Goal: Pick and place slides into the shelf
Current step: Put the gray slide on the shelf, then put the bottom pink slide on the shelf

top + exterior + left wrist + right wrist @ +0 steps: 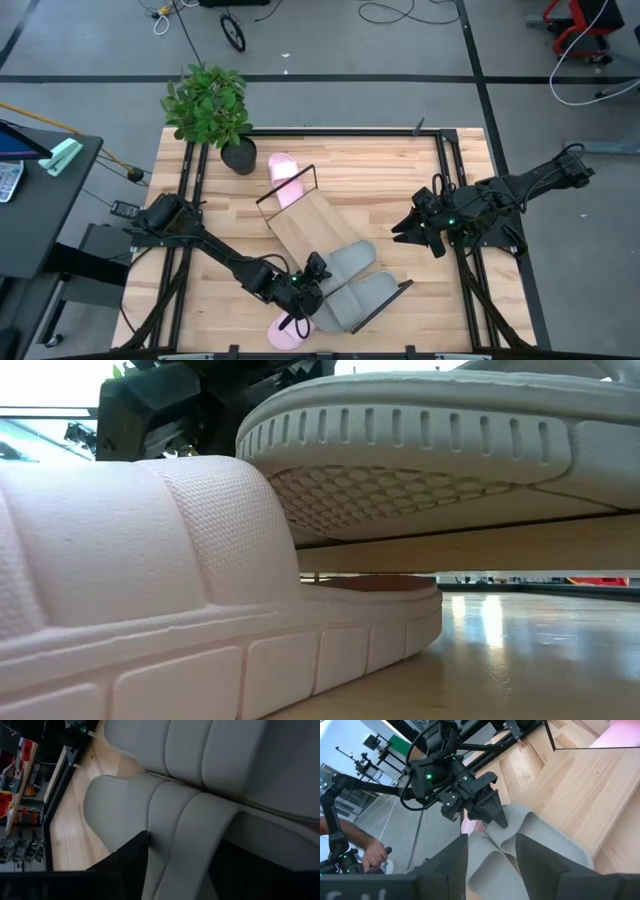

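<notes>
The shelf (300, 225) lies slantwise across the table, wire frames at both ends. Two grey slides (352, 260) (364, 298) lie side by side on its near right end, soles down. My left gripper (310, 285) stands open at their left ends, the ribbed strap (190, 835) of one grey slide between its fingers. One pink slide (283, 172) lies by the shelf's far end. The other pink slide (285, 330) (150, 580) rests on the table below my left gripper. My right gripper (412, 228) hangs open above the table's right side, holding nothing. My left gripper comes at the grey slide slanting down from the table's left, with the strap's edge (160, 845) between its parted fingers. One finger (131, 862) lies right against that edge; whether it touches, I cannot tell. The slide lies on the shelf.
A potted plant (210, 105) stands at the table's far left corner. The shelf's wire frames (290, 190) (392, 300) stick up at its ends. Bare wood shows at the near right and the left of the table. A person's hand (370, 852) shows beyond the table.
</notes>
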`<act>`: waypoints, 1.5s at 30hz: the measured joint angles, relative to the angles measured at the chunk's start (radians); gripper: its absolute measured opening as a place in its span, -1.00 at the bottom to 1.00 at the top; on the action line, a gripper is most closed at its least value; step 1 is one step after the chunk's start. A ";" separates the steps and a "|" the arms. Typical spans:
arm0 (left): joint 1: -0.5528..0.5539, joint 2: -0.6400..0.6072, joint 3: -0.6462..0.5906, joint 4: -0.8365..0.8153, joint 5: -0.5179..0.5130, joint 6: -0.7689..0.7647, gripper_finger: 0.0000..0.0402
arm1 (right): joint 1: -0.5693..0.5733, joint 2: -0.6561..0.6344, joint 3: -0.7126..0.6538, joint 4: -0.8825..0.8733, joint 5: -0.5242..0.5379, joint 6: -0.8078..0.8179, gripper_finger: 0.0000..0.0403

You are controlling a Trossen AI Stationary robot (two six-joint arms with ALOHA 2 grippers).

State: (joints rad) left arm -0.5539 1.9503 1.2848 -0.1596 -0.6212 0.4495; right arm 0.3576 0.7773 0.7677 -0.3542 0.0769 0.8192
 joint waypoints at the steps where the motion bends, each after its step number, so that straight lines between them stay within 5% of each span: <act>1: -0.001 0.000 0.000 -0.003 -0.001 -0.006 -0.01 | 0.000 0.000 0.000 0.000 0.000 0.000 -0.16; 20: -0.047 -0.010 0.000 -0.087 -0.115 -0.086 0.09 | 0.000 0.000 0.000 0.000 0.000 -0.001 -0.16; 36: -0.136 -0.137 0.000 -0.404 -0.084 -0.402 0.06 | 0.000 0.000 0.000 0.000 0.000 -0.004 -0.16; 41: -0.197 -0.200 0.000 -0.476 0.071 -0.632 0.03 | 0.000 0.000 0.000 0.000 0.001 -0.011 -0.16; 45: -0.262 -0.227 0.000 -0.442 0.166 -0.669 -0.01 | 0.000 0.000 0.000 0.000 0.022 -0.041 -0.16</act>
State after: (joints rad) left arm -0.8161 1.7237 1.2850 -0.6012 -0.4554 -0.2199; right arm 0.3580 0.7772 0.7677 -0.3546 0.0985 0.7780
